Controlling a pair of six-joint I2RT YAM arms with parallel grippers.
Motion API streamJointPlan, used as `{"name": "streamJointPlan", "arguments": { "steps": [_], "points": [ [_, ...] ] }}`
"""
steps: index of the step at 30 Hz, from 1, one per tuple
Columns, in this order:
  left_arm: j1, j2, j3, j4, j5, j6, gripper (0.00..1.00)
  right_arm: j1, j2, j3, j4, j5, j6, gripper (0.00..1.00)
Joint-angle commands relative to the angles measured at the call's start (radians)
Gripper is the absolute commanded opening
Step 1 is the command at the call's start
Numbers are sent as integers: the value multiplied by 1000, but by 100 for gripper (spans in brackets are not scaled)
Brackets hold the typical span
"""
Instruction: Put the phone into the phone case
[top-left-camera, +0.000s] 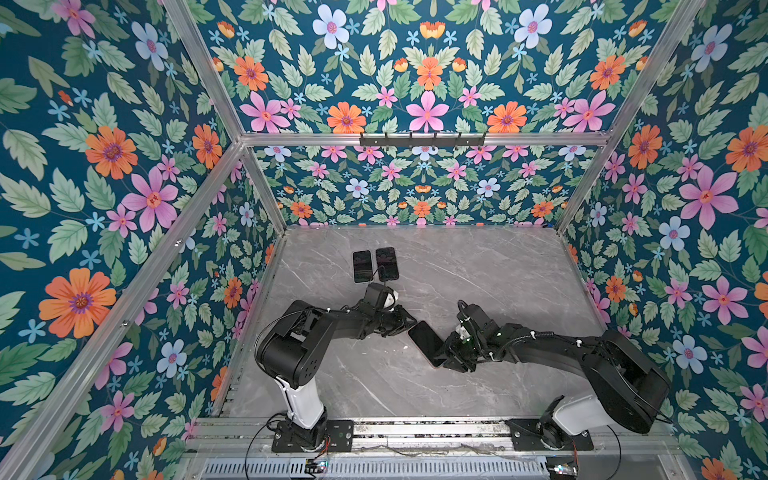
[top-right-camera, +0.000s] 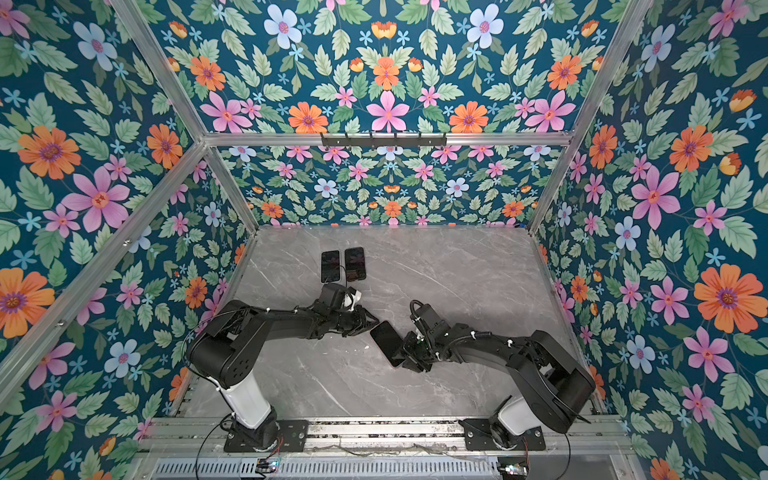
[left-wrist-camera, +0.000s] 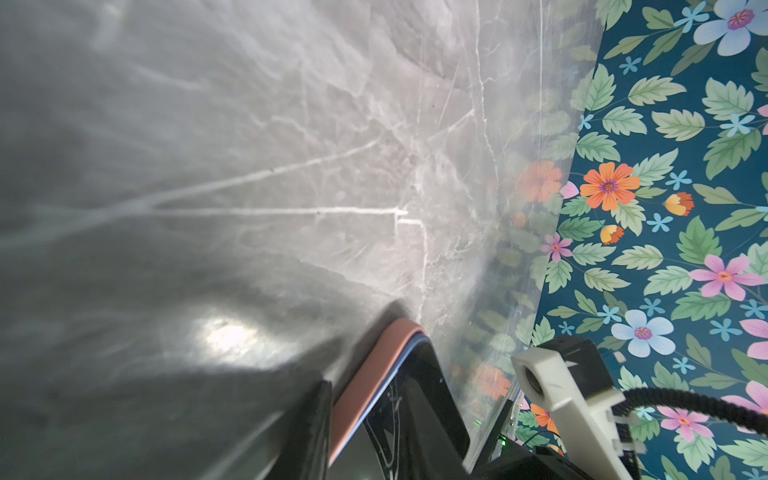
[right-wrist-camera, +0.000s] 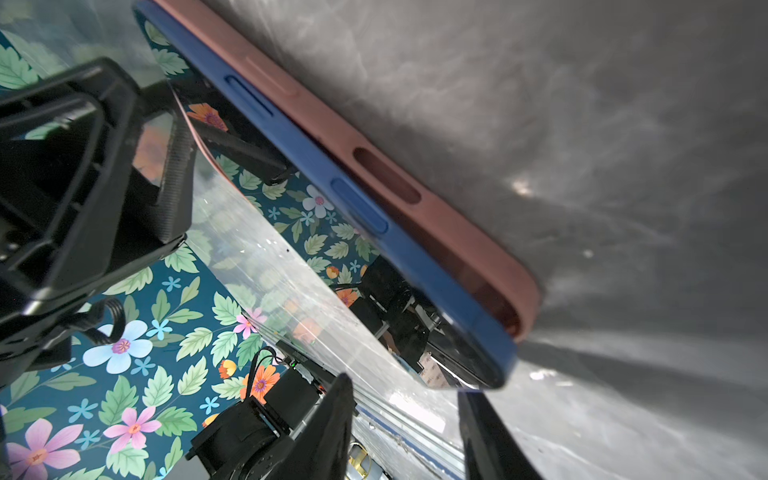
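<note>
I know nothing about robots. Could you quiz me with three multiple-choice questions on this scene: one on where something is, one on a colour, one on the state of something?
1. Where do the two spare phones lie?
A. side by side, back left of the table
B. stacked at the front right
C. leaning upright at the right edge

2. What colour is the case?
A. green
B. pinkish brown
C. white

3. How does the blue phone sit?
A. apart from the case
B. fully sunk in the case
C. on the case, its blue side above the rim

Answers: 1 A, both top views show them there; 2 B, both wrist views show that colour; 3 C, the right wrist view shows the blue side clear of the rim.
</note>
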Motion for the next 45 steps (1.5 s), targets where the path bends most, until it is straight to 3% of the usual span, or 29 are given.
{"name": "streamJointPlan", "arguments": {
  "steps": [1,6,11,16,29,37,45],
  "points": [
    [-1,-3,3,-30,-15,15,33,1,2,27,-69,-15,-26,43],
    [2,-21,12,-76,-35,37,36,2,-16,57,-162,-10,-66,43],
    [13,-86,25,-203,-96,91,47,1,-72,88,-262,8,-131,43],
    [25,-117,10,-273,-128,116,52,1,-110,151,-312,35,-261,43],
    [-79,-226,-75,-279,-86,-15,54,-32,40,307,-435,176,-626,46],
    [-126,-193,-80,-237,-79,-47,54,-54,99,273,-381,157,-672,53],
    [-145,-119,-34,-215,-66,-50,54,-54,132,235,-326,111,-668,54]
  ]
}}
